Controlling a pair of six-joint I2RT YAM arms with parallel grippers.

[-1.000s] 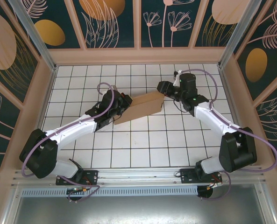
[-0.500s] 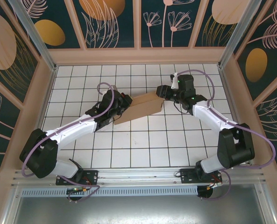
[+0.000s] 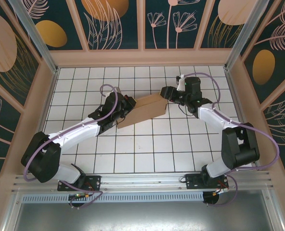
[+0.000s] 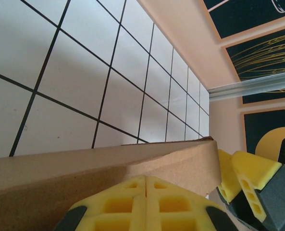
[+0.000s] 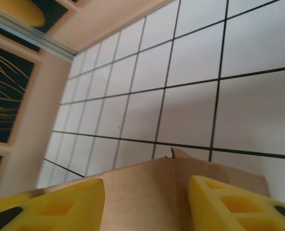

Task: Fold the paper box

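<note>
While the folded brown corrugated-cardboard paper box (image 3: 144,111) lay slantwise near the middle of the white tiled surface (image 3: 147,149), the left gripper (image 4: 146,180) was pressed closed on its left end, apparently pinching a panel to anchor it. The right gripper (image 5: 147,192) stood with yellow pads apart astride the opposite end, probably to work a flap; whether it touched was unclear. Beige walls (image 3: 142,57) stood well apart. Only the two arms themselves seemed likely to crowd each other.
</note>
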